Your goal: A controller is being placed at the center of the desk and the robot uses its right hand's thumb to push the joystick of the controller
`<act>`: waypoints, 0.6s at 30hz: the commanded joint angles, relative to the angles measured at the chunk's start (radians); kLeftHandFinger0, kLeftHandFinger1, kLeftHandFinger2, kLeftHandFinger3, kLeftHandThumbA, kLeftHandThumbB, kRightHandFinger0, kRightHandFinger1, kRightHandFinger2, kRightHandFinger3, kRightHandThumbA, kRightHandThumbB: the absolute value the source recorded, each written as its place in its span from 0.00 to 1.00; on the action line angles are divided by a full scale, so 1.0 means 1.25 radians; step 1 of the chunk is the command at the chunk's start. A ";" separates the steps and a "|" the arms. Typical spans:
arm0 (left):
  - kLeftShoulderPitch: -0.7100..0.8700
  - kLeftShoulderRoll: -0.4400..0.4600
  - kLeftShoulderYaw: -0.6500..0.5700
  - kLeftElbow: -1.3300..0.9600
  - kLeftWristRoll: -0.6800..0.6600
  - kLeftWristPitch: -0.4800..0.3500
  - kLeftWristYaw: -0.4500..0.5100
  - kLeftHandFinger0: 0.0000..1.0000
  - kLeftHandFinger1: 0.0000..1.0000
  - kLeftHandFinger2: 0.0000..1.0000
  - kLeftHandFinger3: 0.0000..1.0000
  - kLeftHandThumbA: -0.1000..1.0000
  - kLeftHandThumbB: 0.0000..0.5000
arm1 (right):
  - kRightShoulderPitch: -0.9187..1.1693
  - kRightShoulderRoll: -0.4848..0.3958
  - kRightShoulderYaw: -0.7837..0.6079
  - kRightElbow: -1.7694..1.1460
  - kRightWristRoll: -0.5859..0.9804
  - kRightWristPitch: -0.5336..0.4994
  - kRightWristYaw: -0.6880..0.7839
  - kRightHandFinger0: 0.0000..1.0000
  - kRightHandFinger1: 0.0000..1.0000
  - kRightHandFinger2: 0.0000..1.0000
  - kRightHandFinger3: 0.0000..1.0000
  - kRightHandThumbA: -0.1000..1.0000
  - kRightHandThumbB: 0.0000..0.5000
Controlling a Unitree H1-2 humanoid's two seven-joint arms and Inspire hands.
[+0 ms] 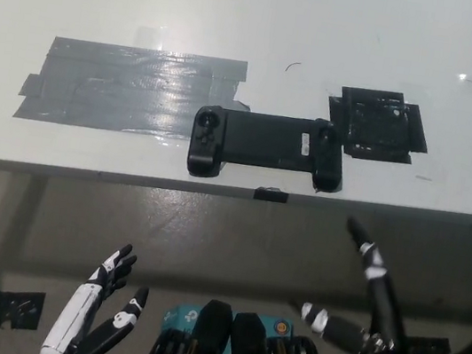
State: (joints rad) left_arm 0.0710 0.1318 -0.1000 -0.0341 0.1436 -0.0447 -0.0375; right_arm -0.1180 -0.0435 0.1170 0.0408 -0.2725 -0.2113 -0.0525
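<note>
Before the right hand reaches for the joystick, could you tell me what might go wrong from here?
The controller lies close to the desk's front edge, so a hard push could slide it off. The joystick sits at the controller's left end, far from the right hand, which is below the desk edge. The left hand rests low.

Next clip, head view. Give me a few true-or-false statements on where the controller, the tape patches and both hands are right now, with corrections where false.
1. The controller lies on the desk near its front edge. True.
2. The right hand is pressing the controller. False: it is below the desk edge, apart from the controller.
3. Grey tape lies left of the controller, a black patch to its right. True.
4. The left hand holds the controller. False: it is open and empty at lower left.
</note>
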 commanded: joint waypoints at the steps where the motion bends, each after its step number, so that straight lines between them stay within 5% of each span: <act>1: 0.005 -0.002 0.004 -0.026 0.004 -0.029 0.004 1.00 1.00 1.00 1.00 0.62 0.01 | -0.082 0.015 -0.038 -0.038 0.009 0.016 -0.035 1.00 1.00 1.00 1.00 1.00 0.47; 11: 0.005 -0.002 0.011 -0.024 -0.002 -0.035 0.003 1.00 1.00 1.00 1.00 0.60 0.00 | -0.282 0.020 -0.089 0.077 -0.009 0.073 -0.069 1.00 1.00 1.00 1.00 1.00 0.46; 12: 0.006 -0.003 0.012 -0.026 -0.005 -0.029 0.001 1.00 1.00 1.00 1.00 0.61 0.00 | -0.289 0.021 -0.090 0.089 -0.007 0.071 -0.071 1.00 1.00 1.00 1.00 1.00 0.41; 18: 0.004 -0.004 0.006 -0.020 0.001 -0.038 0.001 1.00 1.00 1.00 1.00 0.61 0.00 | -0.428 0.021 -0.111 0.340 0.010 0.066 -0.109 1.00 1.00 1.00 1.00 0.96 0.53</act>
State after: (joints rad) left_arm 0.0770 0.1244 -0.0957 -0.0342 0.1416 -0.0517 -0.0375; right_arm -0.5460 -0.0253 -0.0006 0.3637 -0.2709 -0.1393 -0.1246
